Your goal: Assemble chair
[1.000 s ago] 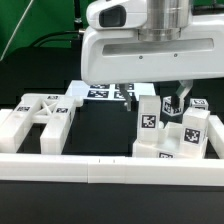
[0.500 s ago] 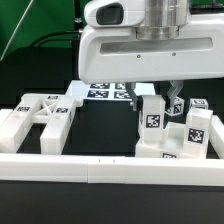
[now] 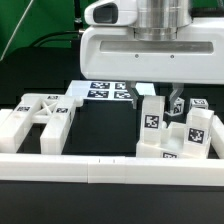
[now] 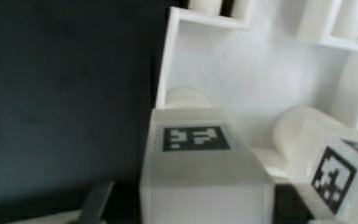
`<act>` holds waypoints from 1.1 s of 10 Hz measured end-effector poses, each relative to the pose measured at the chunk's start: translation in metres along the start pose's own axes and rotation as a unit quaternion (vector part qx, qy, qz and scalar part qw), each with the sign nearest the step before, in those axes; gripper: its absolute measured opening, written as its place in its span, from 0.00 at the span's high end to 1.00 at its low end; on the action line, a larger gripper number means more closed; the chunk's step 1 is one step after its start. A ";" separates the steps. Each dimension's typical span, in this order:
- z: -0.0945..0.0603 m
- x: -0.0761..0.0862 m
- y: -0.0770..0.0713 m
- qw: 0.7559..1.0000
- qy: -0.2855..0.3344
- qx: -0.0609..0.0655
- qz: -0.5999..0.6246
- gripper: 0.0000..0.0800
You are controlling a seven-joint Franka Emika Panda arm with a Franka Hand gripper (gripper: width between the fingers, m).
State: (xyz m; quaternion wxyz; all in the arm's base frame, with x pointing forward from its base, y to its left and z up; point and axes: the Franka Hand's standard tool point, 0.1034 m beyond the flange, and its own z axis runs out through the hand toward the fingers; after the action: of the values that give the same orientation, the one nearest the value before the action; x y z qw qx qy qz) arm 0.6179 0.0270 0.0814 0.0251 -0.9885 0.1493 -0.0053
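Exterior view: gripper clamped on upright square leg (tagged), slotted panel apart.

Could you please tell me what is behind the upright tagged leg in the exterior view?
The end effector hangs behind the top of the upright leg, apparently shut on it. Farther back lies the marker board. The leg itself covers the contact.

A tagged white block stands before a slotted white panel.
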 end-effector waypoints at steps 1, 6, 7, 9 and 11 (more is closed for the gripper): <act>0.000 0.001 0.000 0.999 0.003 0.003 0.046 0.64; 0.000 0.003 -0.001 0.982 0.006 0.008 0.189 0.64; 0.000 0.002 -0.001 0.976 0.006 0.008 0.219 0.64; 0.001 0.004 -0.002 0.957 0.016 0.013 0.288 0.64; 0.001 0.006 -0.004 0.939 0.021 0.019 0.344 0.64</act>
State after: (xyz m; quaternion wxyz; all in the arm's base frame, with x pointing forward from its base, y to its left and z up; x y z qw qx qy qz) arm 0.6244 0.0295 0.0802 0.0411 -0.8758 0.4805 -0.0203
